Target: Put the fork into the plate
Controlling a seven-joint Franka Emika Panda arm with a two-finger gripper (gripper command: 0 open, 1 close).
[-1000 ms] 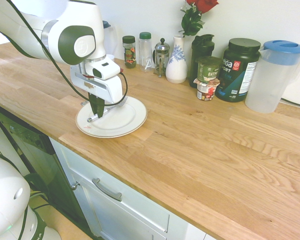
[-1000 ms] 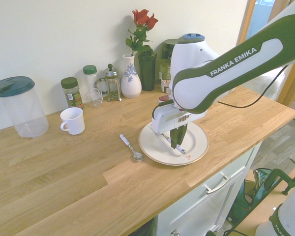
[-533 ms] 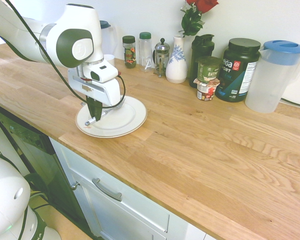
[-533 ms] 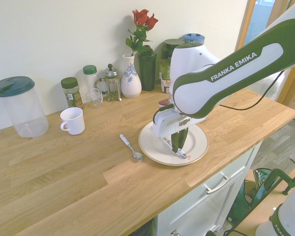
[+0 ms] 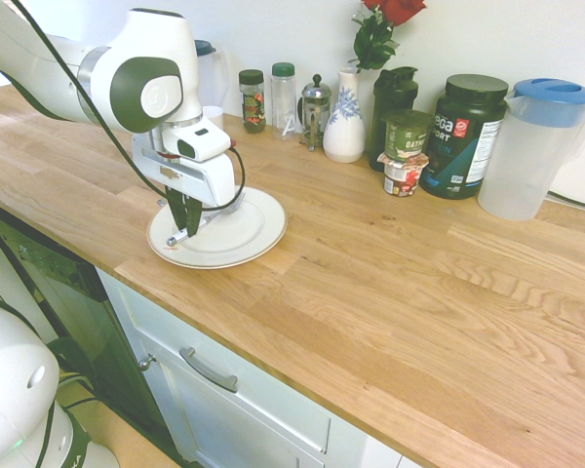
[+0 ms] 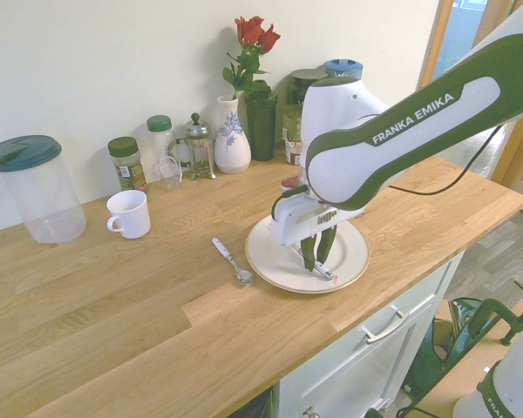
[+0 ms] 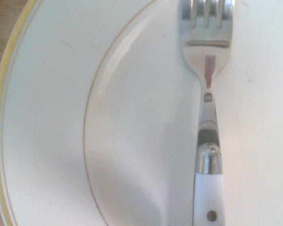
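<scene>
Fork (image 7: 206,94): light, rigid, slick metal with a white handle, lying flat on the plate (image 5: 249,234) (fragile ceramic); best taken across the narrow handle, where the gripper (image 6: 317,259) stands with fingers slightly parted, seemingly letting go.

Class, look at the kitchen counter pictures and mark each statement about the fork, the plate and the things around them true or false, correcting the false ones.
1. The fork lies on the plate. True.
2. The gripper hangs directly above the plate, fingers slightly parted. True.
3. A spoon lies in the middle of the plate. False: it lies on the wooden counter, beside the plate.
4. The white mug is stacked on the plate. False: it stands on the counter, well apart from the plate.
5. The vase holds red roses. True.
</scene>
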